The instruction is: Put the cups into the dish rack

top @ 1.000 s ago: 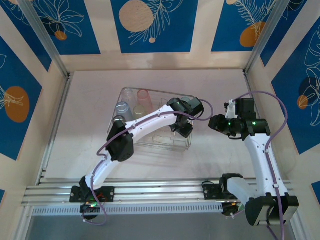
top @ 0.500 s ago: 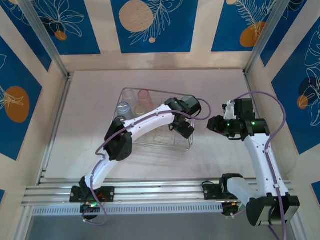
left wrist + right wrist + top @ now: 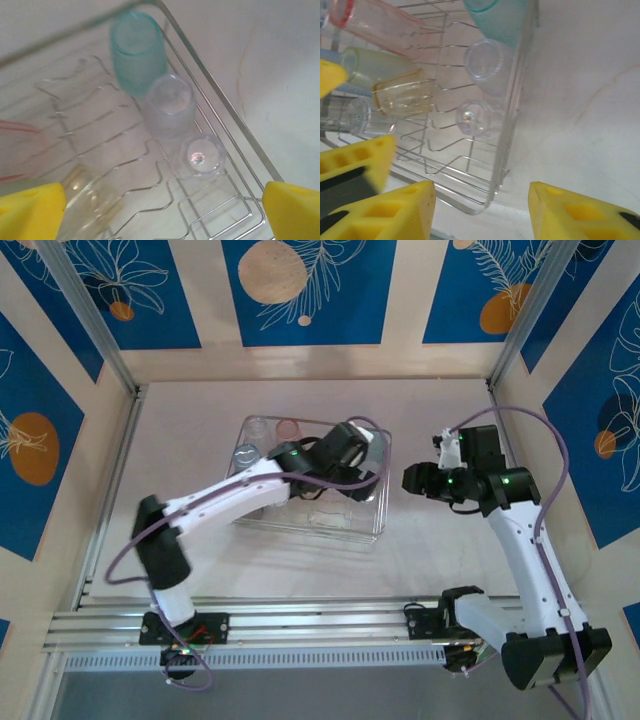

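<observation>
- The left arm [image 3: 230,495] has swung within the last second. Its elbow has gone out to the left, and its head has drawn back from the near-right part of the dish rack [image 3: 300,530] toward the middle.
- The left fingers [image 3: 30,210] have sprung wide apart and hold nothing. I take that as a cup just let go, most likely the small clear cup [image 3: 202,156] standing on the wires below them.
- The right arm [image 3: 520,530] has crept a little closer to the rack. The right fingers [image 3: 575,215] are parted too, with nothing between them, above bare bench [image 3: 580,100] just off the rack's near-right corner.
- The teal cup [image 3: 137,52], a pale clear cup [image 3: 170,105] and the small clear one stand in a line against the right side wire. The pink cup [image 3: 380,25], yellow-green cup [image 3: 370,62] and amber cup [image 3: 405,97] lie further in.
- Every cup I can make out is inside the rack, so the loading looks close to done.
- That right-hand row sits hard by the rim, with little slack there.
- Free prongs remain in the near part of the rack.
- The two heads are near each other across the right rim, so I'd want one to lift clear before the other crosses.
</observation>
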`<action>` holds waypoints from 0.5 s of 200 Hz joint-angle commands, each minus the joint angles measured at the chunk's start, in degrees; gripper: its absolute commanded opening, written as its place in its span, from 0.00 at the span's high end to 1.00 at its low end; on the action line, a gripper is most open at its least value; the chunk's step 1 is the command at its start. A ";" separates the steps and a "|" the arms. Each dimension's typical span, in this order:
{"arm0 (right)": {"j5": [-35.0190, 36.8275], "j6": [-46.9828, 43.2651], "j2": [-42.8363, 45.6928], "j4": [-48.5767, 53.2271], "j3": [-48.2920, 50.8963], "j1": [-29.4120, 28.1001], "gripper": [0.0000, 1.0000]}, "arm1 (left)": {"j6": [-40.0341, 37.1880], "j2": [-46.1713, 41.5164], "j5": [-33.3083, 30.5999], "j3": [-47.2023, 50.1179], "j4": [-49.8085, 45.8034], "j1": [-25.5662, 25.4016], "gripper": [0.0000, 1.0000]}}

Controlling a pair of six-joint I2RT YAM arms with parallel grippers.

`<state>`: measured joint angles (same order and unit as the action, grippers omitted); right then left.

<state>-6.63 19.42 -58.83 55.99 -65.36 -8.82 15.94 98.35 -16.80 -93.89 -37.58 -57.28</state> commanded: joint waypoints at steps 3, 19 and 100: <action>-0.19 -5.09 -2.80 -2.98 -3.19 -5.64 0.46 | -0.61 -12.31 -11.76 11.70 11.34 0.68 0.00; -1.47 -11.85 -4.99 -5.97 -4.52 -10.46 0.46 | 1.33 -21.35 -15.30 20.15 14.29 2.95 0.00; -3.22 -54.94 -15.27 -27.05 -0.41 -24.42 0.17 | 6.09 -55.60 -22.93 40.63 6.13 12.78 0.00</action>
<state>-5.85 -20.40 -70.57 36.73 -65.41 -33.30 19.70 46.72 -35.86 -55.02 -26.39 -46.02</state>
